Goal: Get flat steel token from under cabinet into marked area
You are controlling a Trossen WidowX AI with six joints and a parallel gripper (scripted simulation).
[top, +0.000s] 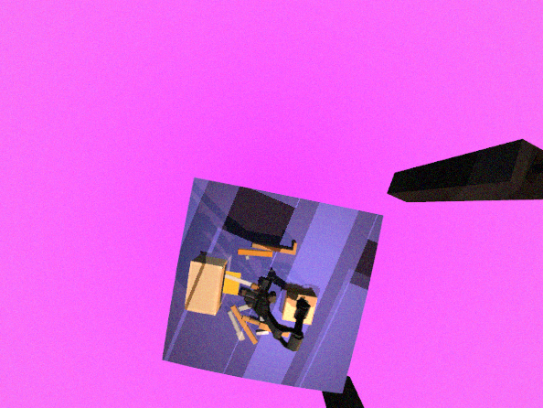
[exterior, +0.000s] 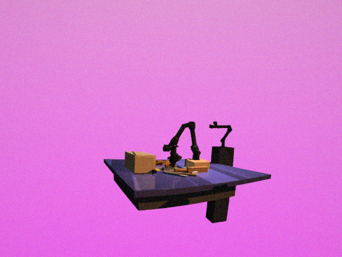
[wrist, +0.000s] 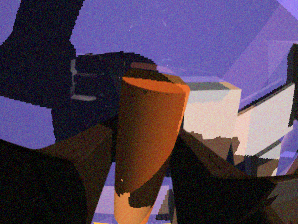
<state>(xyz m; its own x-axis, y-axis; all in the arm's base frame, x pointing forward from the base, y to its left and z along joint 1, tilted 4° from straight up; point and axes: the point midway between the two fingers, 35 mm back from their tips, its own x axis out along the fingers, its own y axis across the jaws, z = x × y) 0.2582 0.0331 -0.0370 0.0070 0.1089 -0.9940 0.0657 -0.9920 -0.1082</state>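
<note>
Seen from the top with twelve o'clock at the picture's upper edge, the WidowX gripper point(top: 256, 288) point(exterior: 173, 165) point(wrist: 145, 127) is over the middle of the blue-violet table point(top: 206, 338) point(exterior: 230, 178), its jaws clamped on a rounded orange handle point(top: 255, 286) point(wrist: 150, 120). From that handle a pale shaft point(top: 239, 279) runs toward ten o'clock, passing across the upper part of the yellow marked area point(top: 231, 284) point(exterior: 158, 169) to the near side of the tan cabinet point(top: 204, 288) point(exterior: 144, 162); whether its far end is underneath cannot be made out. The cabinet stands at nine o'clock from the gripper, with the yellow patch between them. The steel token cannot be picked out in any view, so its place cannot be told. Toward twelve o'clock lie a straight orange bar point(top: 255, 252) and, just beside it, an orange bar with a hooked end point(top: 289, 250). Toward seven o'clock, a pale stick point(top: 236, 325) lies beside another orange bar point(top: 244, 325). The arm's tan base block point(top: 297, 316) point(exterior: 197, 164) sits around four o'clock.
</note>
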